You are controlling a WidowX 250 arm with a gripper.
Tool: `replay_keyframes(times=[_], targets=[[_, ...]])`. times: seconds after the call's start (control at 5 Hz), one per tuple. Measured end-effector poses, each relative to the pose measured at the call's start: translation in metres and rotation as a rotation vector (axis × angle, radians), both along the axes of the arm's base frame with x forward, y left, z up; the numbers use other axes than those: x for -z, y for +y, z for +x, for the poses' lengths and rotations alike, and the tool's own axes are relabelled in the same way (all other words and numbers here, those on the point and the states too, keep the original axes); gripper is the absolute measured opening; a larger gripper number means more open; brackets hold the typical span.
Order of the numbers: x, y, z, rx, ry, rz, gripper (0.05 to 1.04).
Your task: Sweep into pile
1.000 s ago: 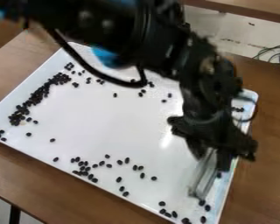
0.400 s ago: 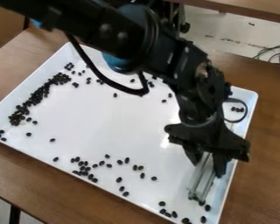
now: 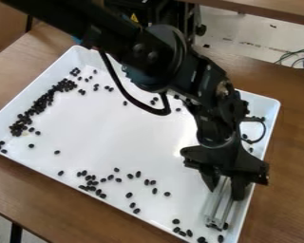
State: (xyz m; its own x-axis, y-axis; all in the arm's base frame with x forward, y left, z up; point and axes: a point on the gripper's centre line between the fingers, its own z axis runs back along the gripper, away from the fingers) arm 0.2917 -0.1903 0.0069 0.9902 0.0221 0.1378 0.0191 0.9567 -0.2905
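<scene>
Nudged toward the tray (image 3: 245,213) corner, the bar (image 3: 218,204) is clamped in the pincer (image 3: 226,189), its long axis roughly following the right wall toward scattered beans (image 3: 189,233).

End effector (image 3: 225,192) and metal bar (image 3: 218,209) shifted (only a little), closer to the tray's (image 3: 129,137) near edge

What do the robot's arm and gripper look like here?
The arm is black, with rounded joints and round bolt heads. A black cable loops off it; a smaller black loop sticks out near the wrist. The gripper is black too, with a wide body and two jaws.
</scene>
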Motion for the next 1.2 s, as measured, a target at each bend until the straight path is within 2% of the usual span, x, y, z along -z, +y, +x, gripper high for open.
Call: replay_keyframes(times=[0.2,0.4,0.6,0.8,1.2], targets=[[0.005,0.001,0.005,-0.001,0.014,-0.062,0.357],[0.009,0.02,0.014,-0.02,0.01,-0.05,0.358],[0.01,0.054,0.009,-0.013,0.003,0.035,0.358],[0.007,0.121,-0.001,-0.091,0.017,0.118,0.358],[0.007,0.214,-0.02,-0.115,0.072,0.249,0.358]])
